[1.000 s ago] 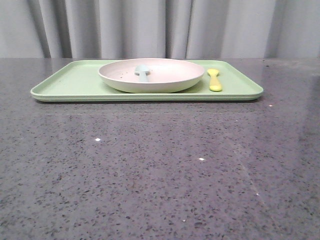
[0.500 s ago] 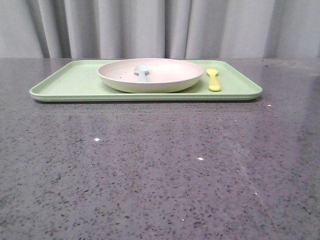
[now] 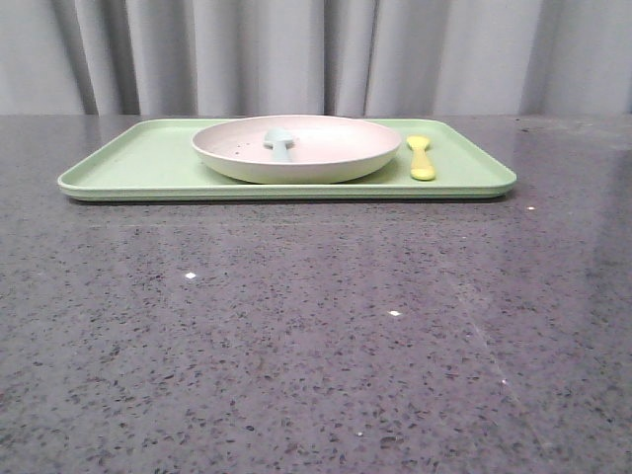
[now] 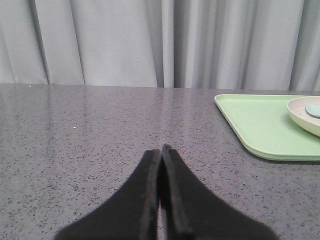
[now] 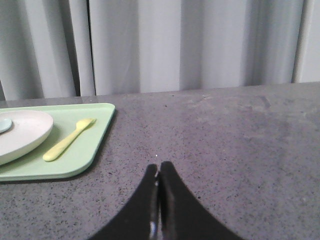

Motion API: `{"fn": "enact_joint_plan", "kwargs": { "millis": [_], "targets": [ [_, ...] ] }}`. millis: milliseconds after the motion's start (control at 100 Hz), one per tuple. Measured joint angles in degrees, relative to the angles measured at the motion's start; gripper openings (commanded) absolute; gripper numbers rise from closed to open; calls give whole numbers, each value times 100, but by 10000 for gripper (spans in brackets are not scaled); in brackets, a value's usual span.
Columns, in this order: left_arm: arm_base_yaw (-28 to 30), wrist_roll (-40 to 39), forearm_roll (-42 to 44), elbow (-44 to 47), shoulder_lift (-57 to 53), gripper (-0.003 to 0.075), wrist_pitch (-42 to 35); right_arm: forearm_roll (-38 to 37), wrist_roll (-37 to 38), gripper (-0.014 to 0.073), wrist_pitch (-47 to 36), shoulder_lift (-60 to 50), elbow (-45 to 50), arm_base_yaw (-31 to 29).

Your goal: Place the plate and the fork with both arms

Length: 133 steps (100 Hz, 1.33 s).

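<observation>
The pale pinkish-white plate point(image 3: 316, 156) sits on the light green tray point(image 3: 138, 163) at the far side of the table. The small yellow fork point(image 3: 422, 158) lies on the tray just right of the plate. The plate's edge also shows in the left wrist view point(image 4: 300, 114), and the plate point(image 5: 25, 132) and the fork point(image 5: 67, 140) show in the right wrist view. My left gripper point(image 4: 160, 150) is shut and empty over bare table, left of the tray. My right gripper point(image 5: 158, 167) is shut and empty over bare table, right of the tray. Neither gripper shows in the front view.
A pale blue-green spoon-like utensil point(image 3: 280, 142) lies in the plate. The grey speckled tabletop point(image 3: 316, 336) stretches from the tray to the near edge. Grey curtains point(image 3: 316, 54) hang behind the table.
The tray, plate and fork appear a few pixels further left in the front view than a second ago; nothing else differs.
</observation>
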Motion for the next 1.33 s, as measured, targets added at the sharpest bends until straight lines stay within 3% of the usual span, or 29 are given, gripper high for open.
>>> {"fn": "enact_joint_plan", "kwargs": {
  "millis": [330, 1330],
  "targets": [
    [0, 10, 0, 0, 0, -20, 0, 226, -9, -8, 428, -851, 611, -12],
    [0, 10, 0, 0, 0, -20, -11, 285, -9, -8, 683, -878, 636, -12]
  ]
}}
